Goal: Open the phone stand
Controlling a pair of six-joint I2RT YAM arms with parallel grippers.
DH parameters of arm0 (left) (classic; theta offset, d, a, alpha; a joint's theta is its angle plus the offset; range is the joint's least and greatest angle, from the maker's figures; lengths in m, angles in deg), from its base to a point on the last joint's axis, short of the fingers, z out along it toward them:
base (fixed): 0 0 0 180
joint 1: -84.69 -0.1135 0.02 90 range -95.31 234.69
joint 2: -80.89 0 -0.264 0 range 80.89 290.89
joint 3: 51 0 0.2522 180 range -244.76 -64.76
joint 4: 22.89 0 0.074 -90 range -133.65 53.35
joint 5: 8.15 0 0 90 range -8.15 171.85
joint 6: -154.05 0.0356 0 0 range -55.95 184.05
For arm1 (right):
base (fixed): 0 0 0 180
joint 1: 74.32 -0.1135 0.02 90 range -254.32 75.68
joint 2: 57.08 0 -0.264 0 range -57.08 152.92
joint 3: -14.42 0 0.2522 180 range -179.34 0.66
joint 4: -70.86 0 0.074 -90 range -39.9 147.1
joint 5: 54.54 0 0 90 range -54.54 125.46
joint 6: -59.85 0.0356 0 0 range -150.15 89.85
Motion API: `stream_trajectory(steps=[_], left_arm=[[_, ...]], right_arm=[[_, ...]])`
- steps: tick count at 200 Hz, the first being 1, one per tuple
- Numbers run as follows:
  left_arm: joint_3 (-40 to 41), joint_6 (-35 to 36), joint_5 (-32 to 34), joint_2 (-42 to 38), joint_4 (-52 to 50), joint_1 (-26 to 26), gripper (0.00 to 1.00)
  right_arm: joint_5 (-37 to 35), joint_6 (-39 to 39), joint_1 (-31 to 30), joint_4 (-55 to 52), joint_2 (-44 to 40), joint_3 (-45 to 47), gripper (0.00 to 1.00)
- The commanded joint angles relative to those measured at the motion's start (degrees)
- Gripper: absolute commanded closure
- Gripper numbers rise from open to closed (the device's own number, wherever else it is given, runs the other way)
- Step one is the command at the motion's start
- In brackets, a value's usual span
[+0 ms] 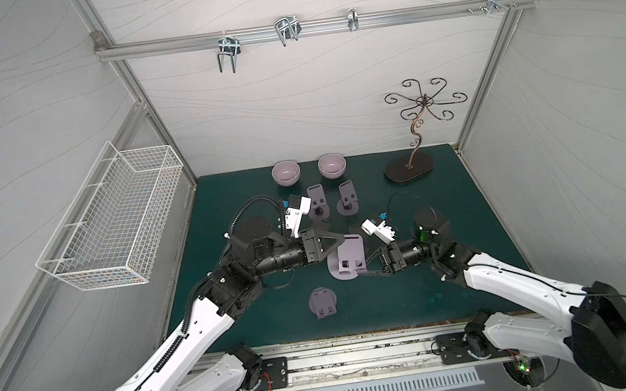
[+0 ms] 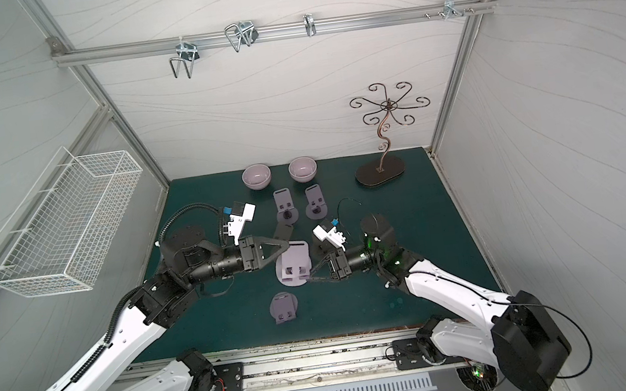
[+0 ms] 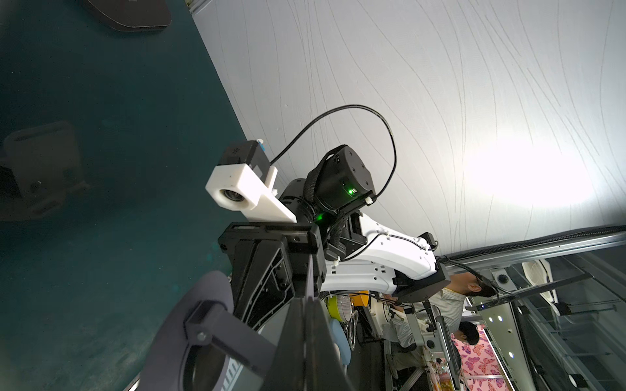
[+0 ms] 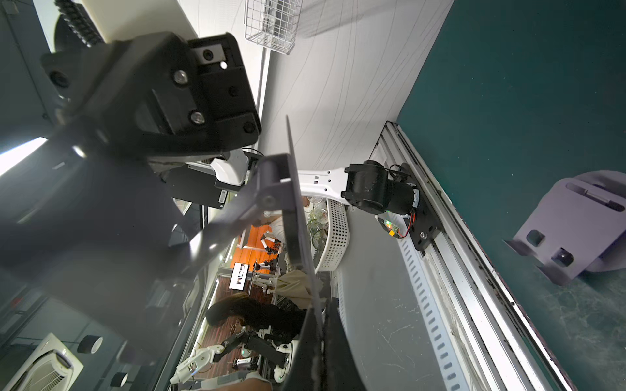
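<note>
Where held aloft over the middle of the table [image 1: 397,304], showed the phone stand [image 1: 347,259] as light, stiff, smooth plastic, clenched by the left hand [image 1: 343,237] at the back plate's top edge and by the right hand [image 1: 363,269] at the round base's rim, likely sound holds for levering.

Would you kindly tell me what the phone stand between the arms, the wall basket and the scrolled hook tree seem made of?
Phone stand: probably matte lilac plastic, evenly dull. Basket: white-coated metal wire, thin grid. Hook tree: seemingly dark bronze-toned metal, bent scrolls, faint sheen.
</note>
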State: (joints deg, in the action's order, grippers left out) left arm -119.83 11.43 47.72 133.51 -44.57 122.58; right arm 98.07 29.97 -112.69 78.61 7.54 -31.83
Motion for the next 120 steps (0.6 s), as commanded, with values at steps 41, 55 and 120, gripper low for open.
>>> stream_trajectory(steps=[41,55,120], left_arm=[[-20.9,13.1,0.3,-2.5,17.2,-2.0,1.0],[-22.3,17.8,0.6,-2.2,12.2,-2.0,1.0],[-21.8,34.2,0.6,2.3,3.2,-2.0,1.0]], right_arm=[[-0.5,1.7,0.9,-18.0,5.3,7.4,1.0],[-0.3,2.5,0.9,-17.2,5.9,7.0,1.0],[0.2,3.4,1.0,-17.2,5.8,6.2,1.0]])
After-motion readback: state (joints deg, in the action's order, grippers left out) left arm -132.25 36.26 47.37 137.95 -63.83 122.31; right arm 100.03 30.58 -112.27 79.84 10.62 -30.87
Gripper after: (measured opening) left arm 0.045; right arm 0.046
